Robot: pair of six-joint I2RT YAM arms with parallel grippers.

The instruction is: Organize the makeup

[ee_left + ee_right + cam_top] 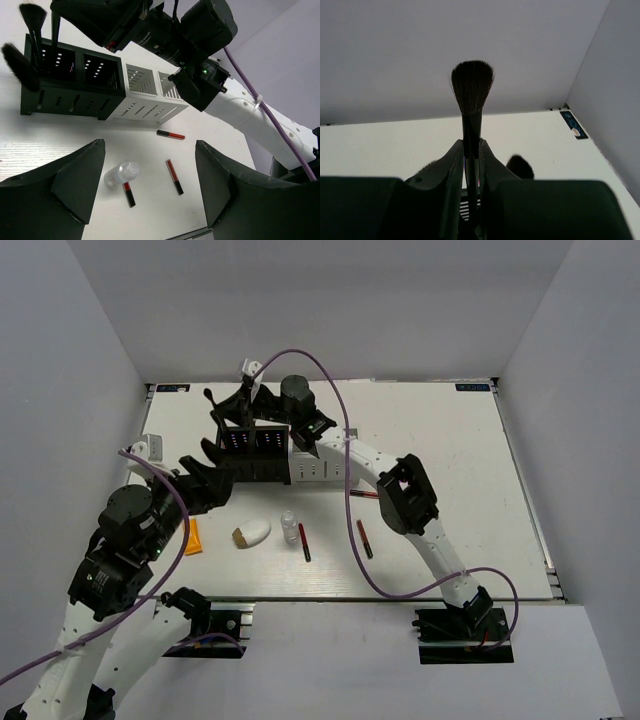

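Black-bristled brush (472,85) stands clamped upright in the right claw (471,150) over the black organizer (250,452), so lowering it straight in looks next, while the left claw (150,180) gapes empty above bottle (120,173) and sticks (174,176) on the worktop (60,135).

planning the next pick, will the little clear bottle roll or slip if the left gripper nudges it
Probably tips or slides: the bottle looks round and stands upright on the flat table. Likely light, being small and clear. Its smooth wall may slip in a pinch.
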